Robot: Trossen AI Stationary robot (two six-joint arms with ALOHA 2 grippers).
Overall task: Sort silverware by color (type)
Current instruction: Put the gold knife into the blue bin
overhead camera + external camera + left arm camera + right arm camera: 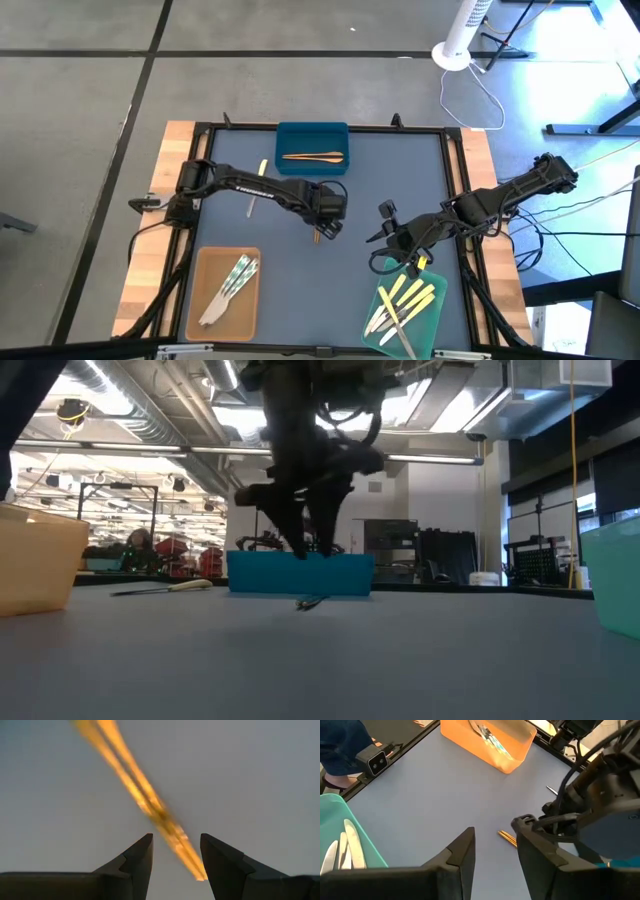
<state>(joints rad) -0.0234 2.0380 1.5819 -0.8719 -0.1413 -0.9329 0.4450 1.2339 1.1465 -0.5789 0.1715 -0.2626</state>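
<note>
Now blue tray (312, 131) holds brown utensils (312, 156); tan tray (222, 319) silvery ones; green tray (375, 338) yellow. Left end effector (322, 230) fingers apart over brown utensil (150, 800) on worktop (400, 180). Right end effector (385, 236) apart, empty.

My left gripper (322, 232) hangs mid-table with its fingers (135, 862) parted either side of a utensil (150, 802) lying on the mat (400, 180) between them. Beyond those fingers, at the mat's far edge, a tray (312, 135) holds another utensil (312, 156). My right gripper (385, 232) waits off to that side, fingers apart, just before a tray (378, 300) of utensils.
</note>
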